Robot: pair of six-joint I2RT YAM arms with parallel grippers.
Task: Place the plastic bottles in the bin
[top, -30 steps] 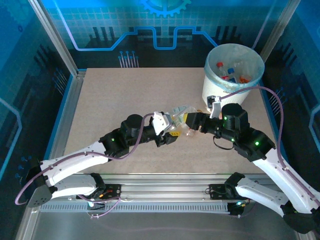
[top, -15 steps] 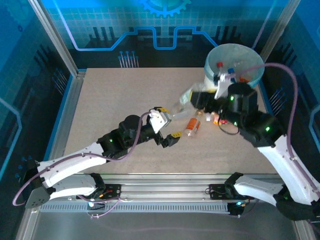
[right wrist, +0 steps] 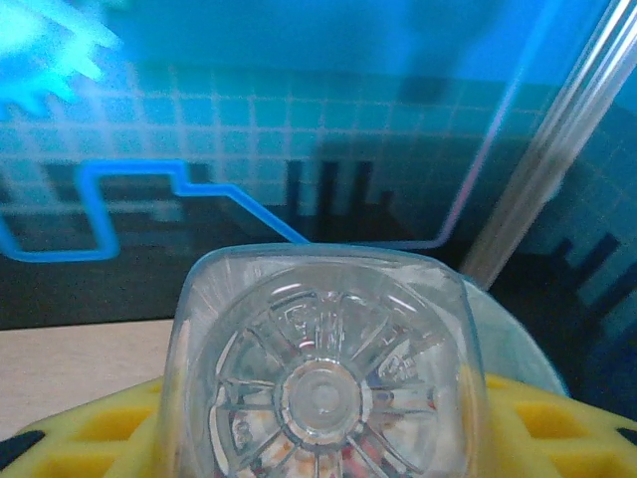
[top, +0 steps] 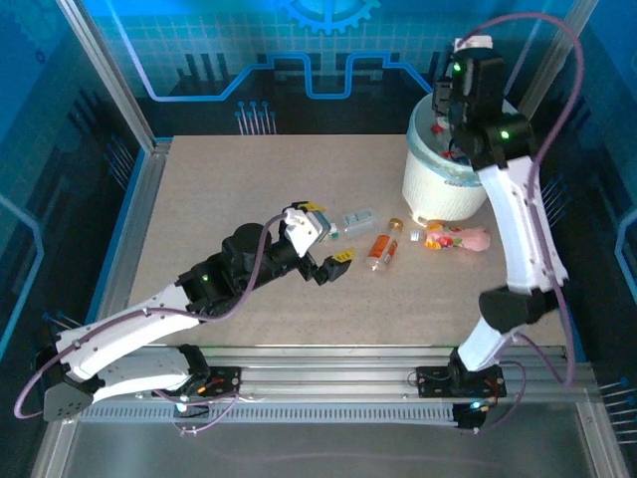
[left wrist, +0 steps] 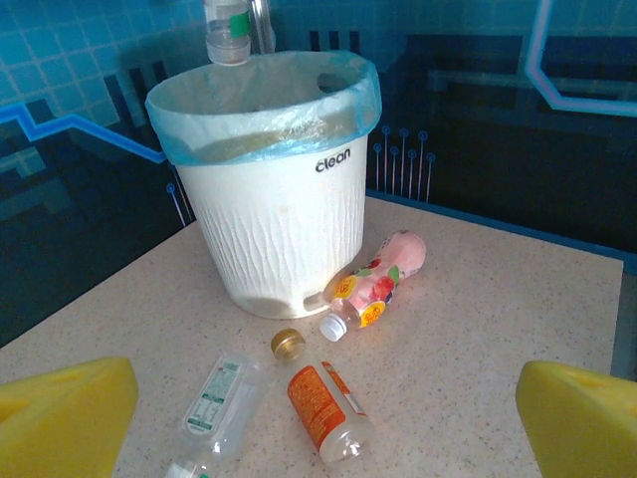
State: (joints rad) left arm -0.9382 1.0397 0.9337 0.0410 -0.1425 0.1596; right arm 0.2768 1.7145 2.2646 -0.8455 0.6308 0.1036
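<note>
Fingers (left wrist: 70, 413) of the left gripper (top: 328, 237) are standing wide apart, gripping nothing, and facing three bottles lying on the table (top: 219, 189): a clear bottle (left wrist: 224, 393) nearest, an orange bottle (left wrist: 323, 410) just beside it, and a pink bottle (left wrist: 383, 274) lying just beside the bin (left wrist: 279, 219). Farther off, the right gripper (top: 448, 108) is clamping a fourth bottle (right wrist: 318, 388) by its base, cap pointing away above the bin's far rim. Releasing well is probably calling for a shift toward the bag's centre first. Nothing is blocking the drop, but the pink bottle is crowding the bin wall for a later grasp.
</note>
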